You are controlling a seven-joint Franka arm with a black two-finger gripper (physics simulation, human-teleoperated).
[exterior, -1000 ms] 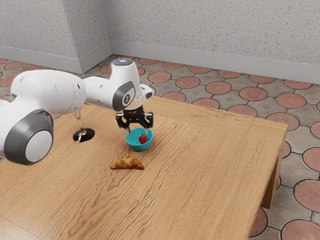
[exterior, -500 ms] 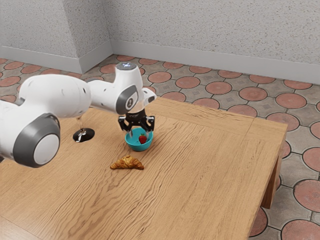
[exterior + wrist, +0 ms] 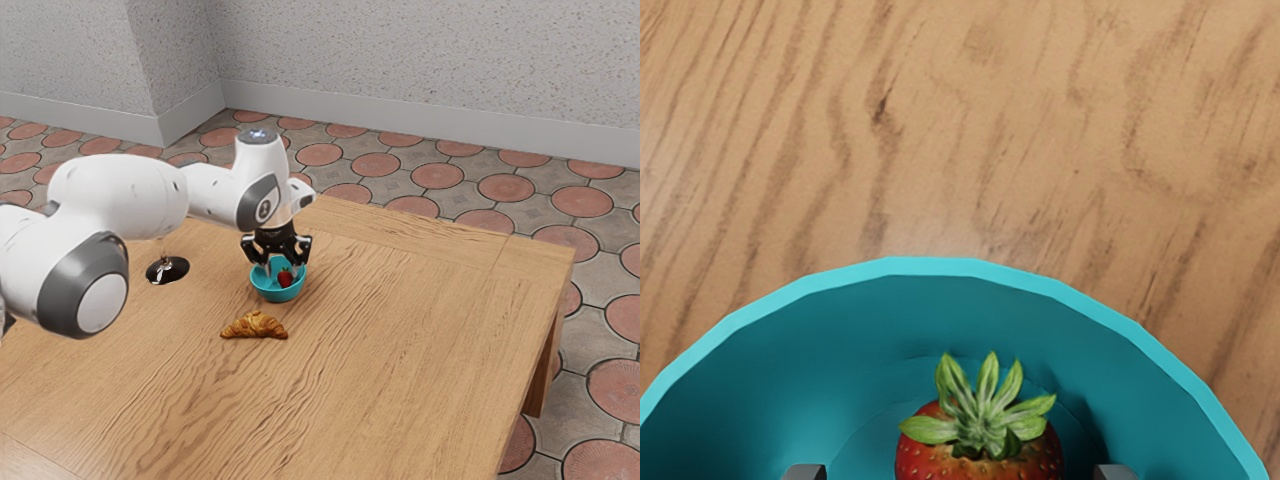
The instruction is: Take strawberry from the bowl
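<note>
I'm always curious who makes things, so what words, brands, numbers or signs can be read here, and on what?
No text can be read.
Pale mark on the arm's top cap: too small to read.
Mark on the arm's small side disc: too small to read.
Bowl, strawberry, croissant: no lettering seen.

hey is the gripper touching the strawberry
Apart: in the wrist view, the tips of the gripper stand on either side of the strawberry, with the teal bowl showing between it and each tip.
</note>
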